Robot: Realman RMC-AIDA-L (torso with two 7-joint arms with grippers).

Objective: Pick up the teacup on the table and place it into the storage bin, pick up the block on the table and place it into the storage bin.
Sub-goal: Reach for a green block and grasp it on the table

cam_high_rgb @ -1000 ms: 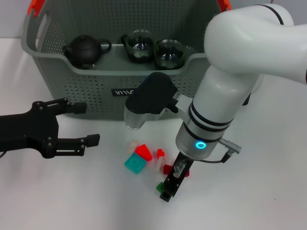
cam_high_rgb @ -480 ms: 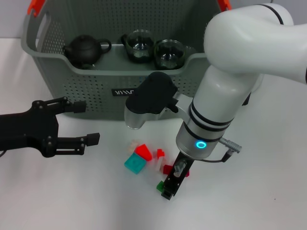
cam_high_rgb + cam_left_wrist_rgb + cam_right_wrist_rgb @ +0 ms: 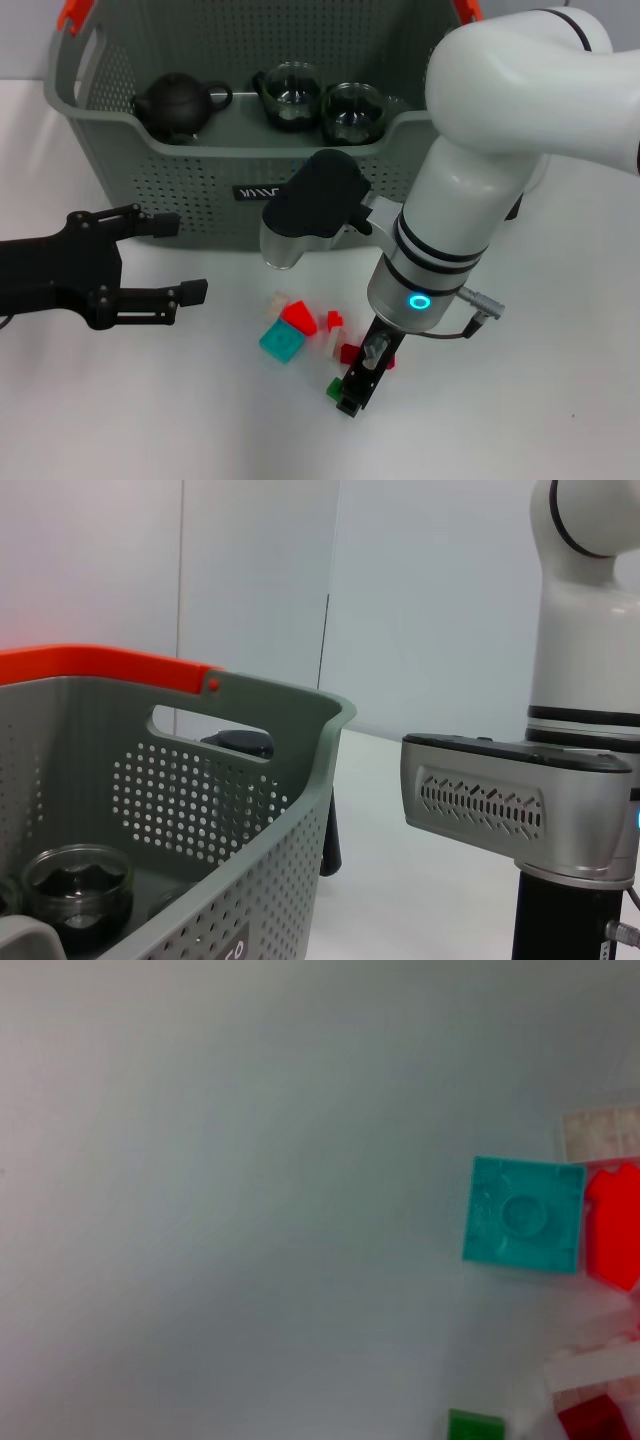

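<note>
the right gripper [image 3: 355, 392] is down at the table among the scattered blocks, its black fingers pointing at the surface beside a small green block [image 3: 334, 387] and a dark red block [image 3: 349, 352]; those fingers are slightly apart, but whether anything is between them can't be told, since the wrist and arm cover them from above and the right wrist view shows only blocks and bare table. the left gripper [image 3: 175, 258] waits w/ its fingers spread wide and holding nothing, low over the table in front of the storage bin's left half, idle. the storage bin [image 3: 190, 190] stands behind the blocks, and it already holds a dark teapot [image 3: 175, 103] and two glass teacups [image 3: 288, 93] side by side against its front wall, so the teacup part looks done and the block part is the one in hand. the teal block [image 3: 281, 342] lies touching a bright red block [image 3: 298, 318], w/ pale translucent pieces [image 3: 600, 1132] just beside them (the pile is tight, pieces edge to edge). the likely trouble is that crowding: closing on one block could catch a neighbour too, or nudge the heap so the target skates away on the smooth table [image 3: 150, 400]. a small block gripped off-centre could also twist out on the lift. the big right forearm sits close to the bin's front wall, so a careless rise toward the bin could clip the rim or shove the bin back.
</note>
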